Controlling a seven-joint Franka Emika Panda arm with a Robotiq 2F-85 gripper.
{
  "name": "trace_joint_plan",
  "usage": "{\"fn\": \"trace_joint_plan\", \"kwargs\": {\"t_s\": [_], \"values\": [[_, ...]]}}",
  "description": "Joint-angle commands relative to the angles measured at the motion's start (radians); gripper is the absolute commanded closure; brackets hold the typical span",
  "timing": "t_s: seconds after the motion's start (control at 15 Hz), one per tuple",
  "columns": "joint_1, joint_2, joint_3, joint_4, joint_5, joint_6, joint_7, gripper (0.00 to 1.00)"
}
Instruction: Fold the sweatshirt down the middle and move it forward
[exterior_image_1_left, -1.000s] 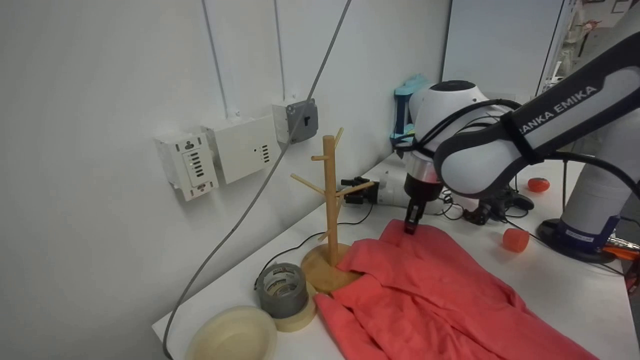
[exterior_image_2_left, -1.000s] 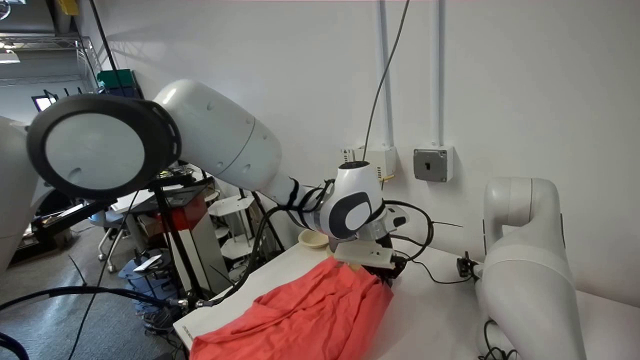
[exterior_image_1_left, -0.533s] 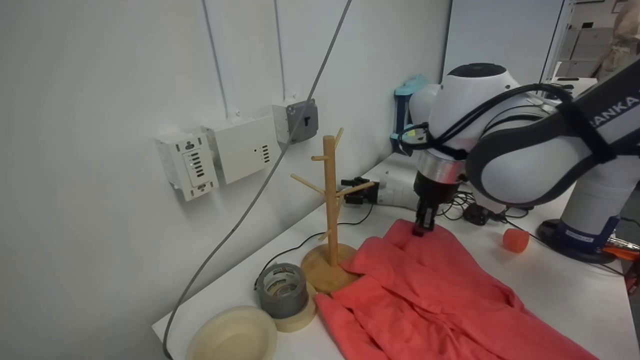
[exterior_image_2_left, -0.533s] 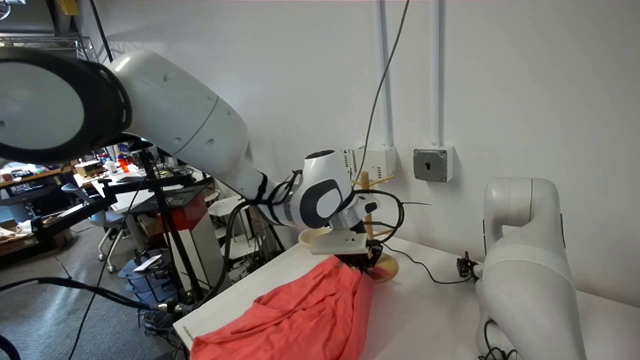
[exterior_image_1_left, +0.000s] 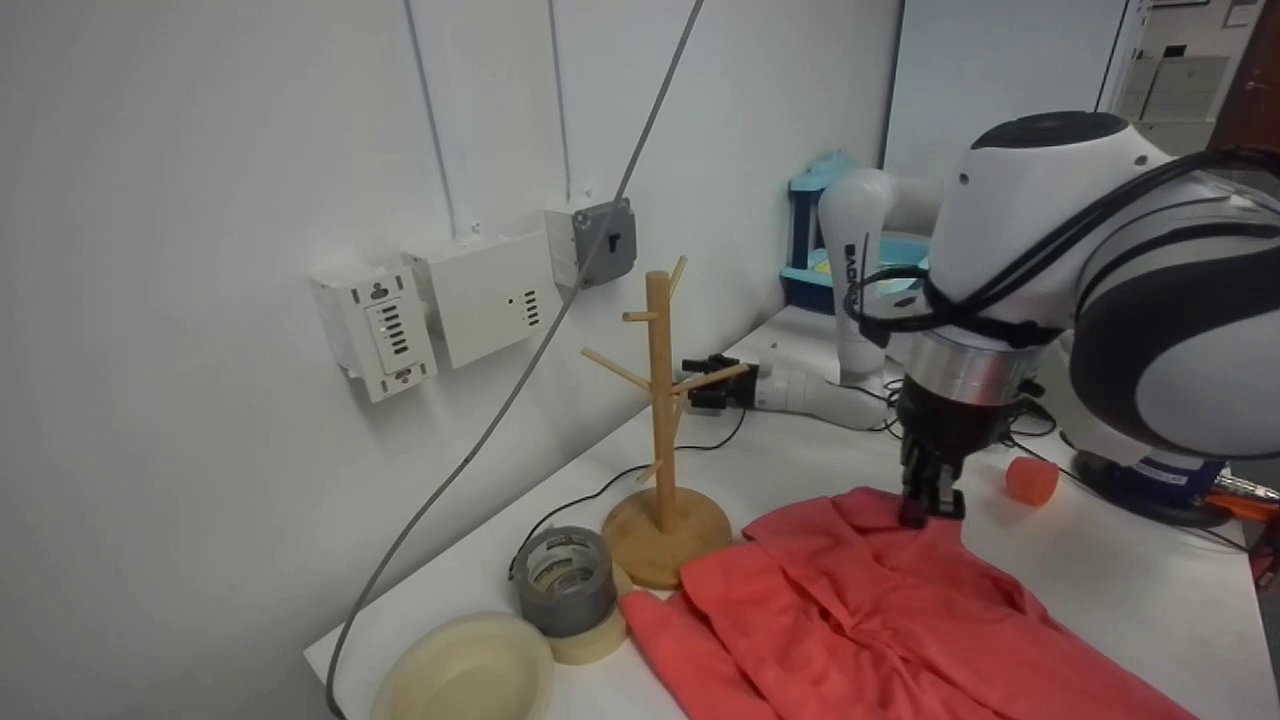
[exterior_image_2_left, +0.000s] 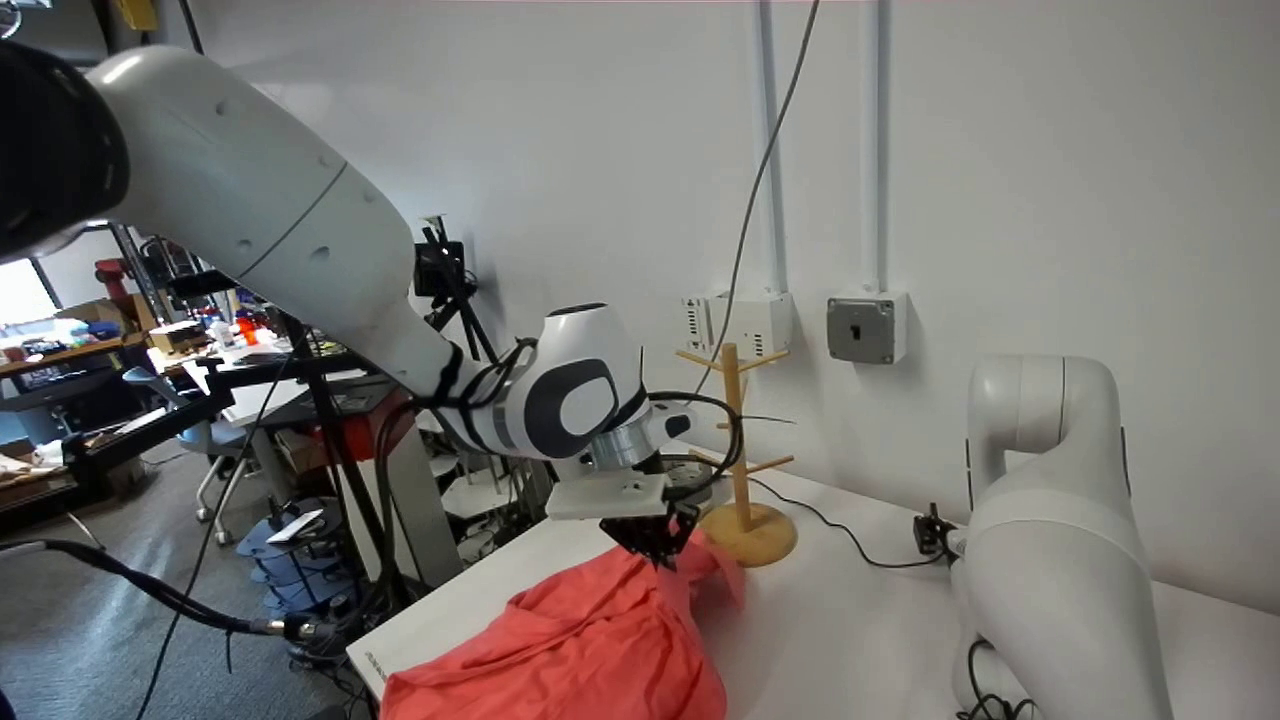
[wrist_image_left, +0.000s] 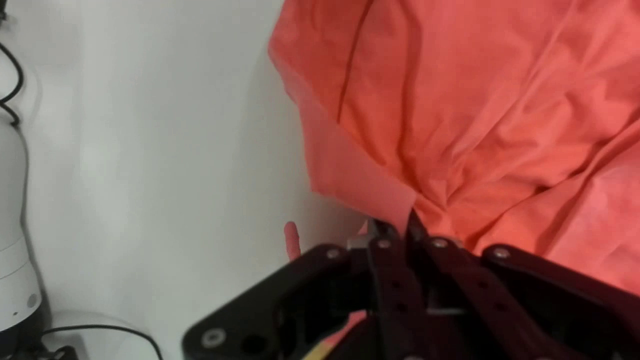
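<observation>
In an exterior view, the large, wrinkled, salmon-red cloth sweatshirt (exterior_image_1_left: 880, 630) is lying across the near part of the flat white surface (exterior_image_1_left: 1150, 600), its far edge meeting the black jointed fingers (wrist_image_left: 390, 280). In the wrist view, the fingers are clamping together on a narrow pinch of that edge, and creases are radiating from the grip. Because so little cloth appears to be caught, the pinch may be slipping free once the sweatshirt's drag is loading it. Whether one layer or several are sitting there cannot be told; a single layer would probably be yielding a lopsided fold. Slack cloth is lying in folds nearby, so a low pull would likely be hauling a wad along the surface instead of turning one half over the other. The pale wooden mug tree with thin pegs (exterior_image_1_left: 661, 420) is standing just left of the cloth; a snagging edge could be tipping or shifting it. At right, a small orange-red cup-shaped object (exterior_image_1_left: 1031, 481) is resting near the fingers, exposed to any sideways sweep.
</observation>
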Motion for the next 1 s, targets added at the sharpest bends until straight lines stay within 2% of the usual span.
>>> {"fn": "trace_joint_plan", "kwargs": {"t_s": [0.0,0.47,0.87,0.93], "values": [[-0.019,-0.107,0.05,-0.104,0.079,-0.096,-0.077,0.98],[-0.024,-0.173,0.043,-0.167,0.145,-0.335,-0.111,0.98],[-0.065,-0.142,0.036,-0.139,0.329,-0.509,-0.197,0.98],[-0.067,-0.133,0.035,-0.127,0.341,-0.544,-0.202,0.68]]}}
